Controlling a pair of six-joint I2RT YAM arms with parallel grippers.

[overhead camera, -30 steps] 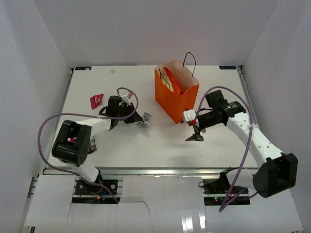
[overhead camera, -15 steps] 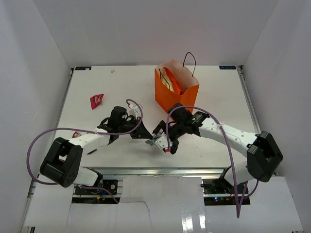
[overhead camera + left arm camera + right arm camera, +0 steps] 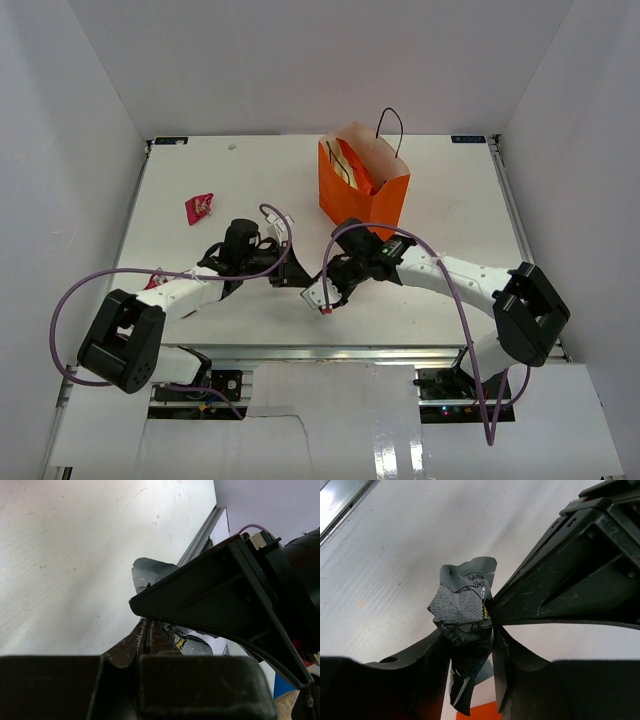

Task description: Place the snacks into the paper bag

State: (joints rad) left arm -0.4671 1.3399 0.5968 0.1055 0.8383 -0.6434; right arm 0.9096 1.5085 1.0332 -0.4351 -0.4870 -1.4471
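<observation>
1. Since the earlier frame the right arm has swung from beside the paper bag [image 3: 365, 205] to the lower centre of the top view. Its right gripper [image 3: 325, 292] now meets the left gripper [image 3: 298, 276], which has dropped slightly lower in the frame.
2. The left gripper is pressed together on the silver-grey wrapper [image 3: 462, 605], held well above the table [image 3: 450, 200].
3. The right gripper's jaws stand on either side of the same wrapper and are narrowed. I cannot tell whether they pinch it firmly yet.
4. In the right wrist view the wrapper's long axis runs up out of those jaws, with the left fingers [image 3: 560, 580] biting its right edge.
5. The bag stands above and right of the meeting point, nearer the right arm. That arm should probably carry the wrapper once the left lets go.
</observation>
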